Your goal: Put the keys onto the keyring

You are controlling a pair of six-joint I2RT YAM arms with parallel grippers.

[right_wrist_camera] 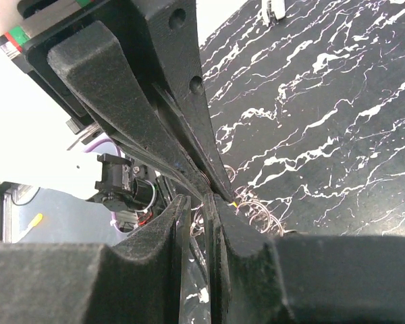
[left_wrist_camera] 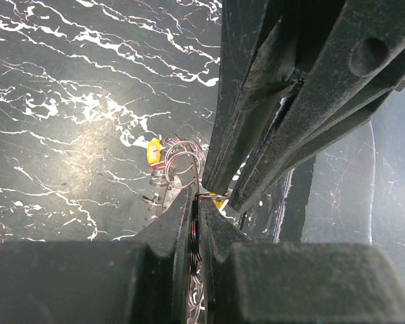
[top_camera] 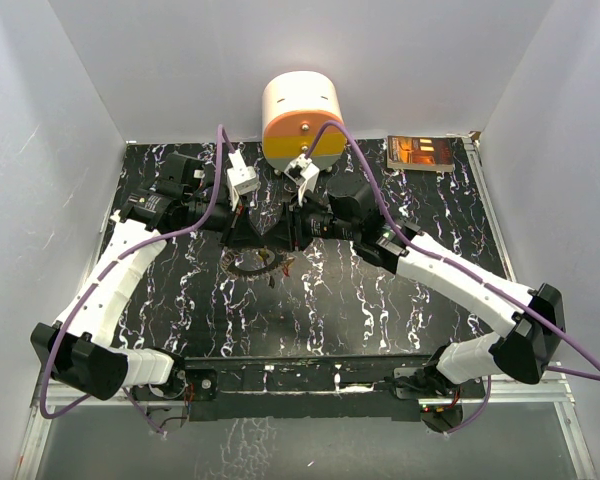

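**Left.** The left gripper (left_wrist_camera: 197, 201) is found closed to a hairline gap over the middle of the surface (top_camera: 400, 300). A thin strip of metal with a reddish trace is pinched between its pads. This strip is judged to be the rim of the keyring (top_camera: 250, 270), though the edge-on view does not allow certainty.

**Centre.** From above, the keyring is seen just in front of the point where the two grippers meet. It hangs above the surface. One of the keys (left_wrist_camera: 153, 150), yellow-headed, is recorded hanging above the surface just beside a cluster of small wire loops (left_wrist_camera: 179, 158), near the fingertips.

**Right.** The right gripper (right_wrist_camera: 199, 202) is likewise pressed almost fully together, tip to tip with the left one. What it has hold of cannot be told.

**Step in hand, as judged.** A key is being threaded onto the ring wire. The following is advised:
- The ring should be braced rigidly by the left grip.
- The key's hole should be lined up with the split end.
- The feed should be made by small wrist turns, not pulls, since both grips sit at the very fingertips and a slip is likely.

**Views compared.**
- The overhead view gives the ring's outline and the placing of the arms, but the contact point is hidden under the wrists.
- Only the left wrist view shows the yellow head and the loops clearly.
- The right wrist view shows the crossing of the fingers from the opposite side, with some loops beyond.
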